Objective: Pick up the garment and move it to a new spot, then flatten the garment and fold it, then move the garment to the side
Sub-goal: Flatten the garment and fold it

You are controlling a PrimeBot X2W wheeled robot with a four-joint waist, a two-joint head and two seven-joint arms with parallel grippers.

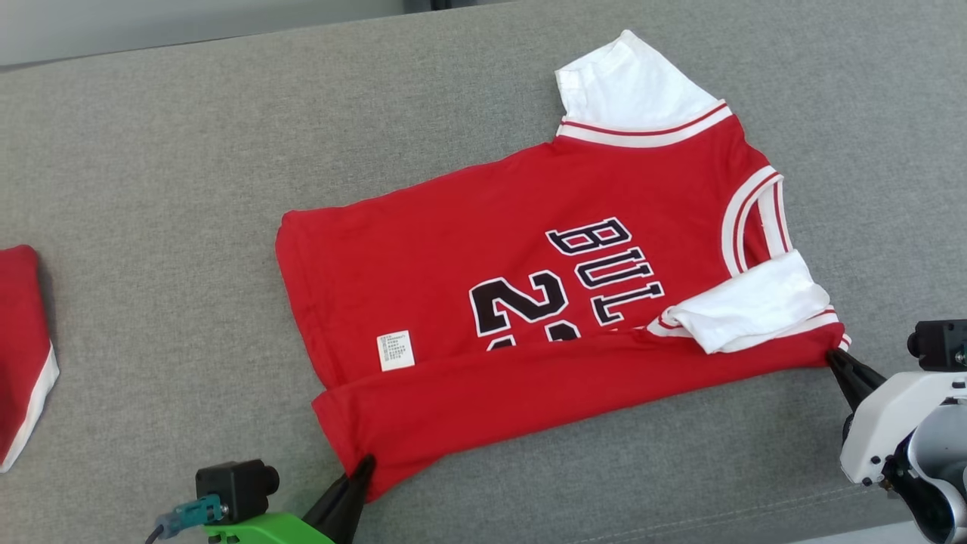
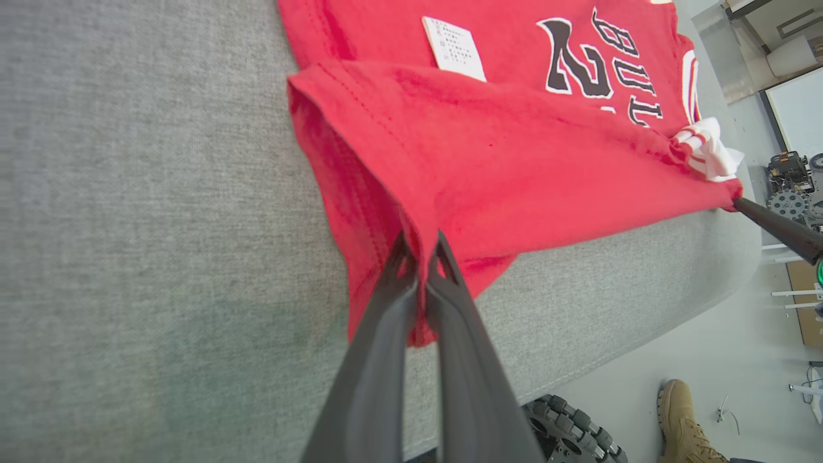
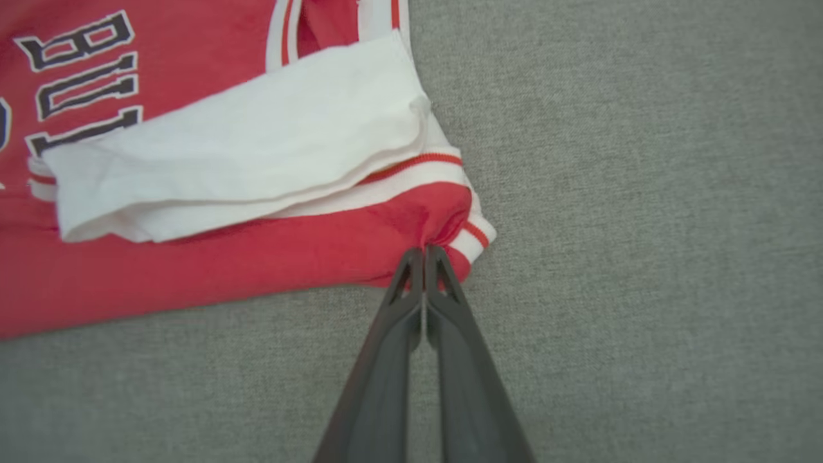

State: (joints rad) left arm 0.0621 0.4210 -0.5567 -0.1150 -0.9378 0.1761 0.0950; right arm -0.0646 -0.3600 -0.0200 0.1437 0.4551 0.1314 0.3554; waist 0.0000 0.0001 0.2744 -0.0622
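Jersey [image 1: 453,302] on grey cushion [image 1: 151,166] — we pinch its near fold, left gripper [image 1: 367,461] and right gripper [image 1: 832,354] both clamped on it. Red cloth [image 1: 21,332] well left of jersey.

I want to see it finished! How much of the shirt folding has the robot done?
Done: the red jersey lies spread on the grey cushion. In hand: the left fingers and right fingers pinch its near edge, already lapped over the numbers. Left: finishing the folds and moving it aside.
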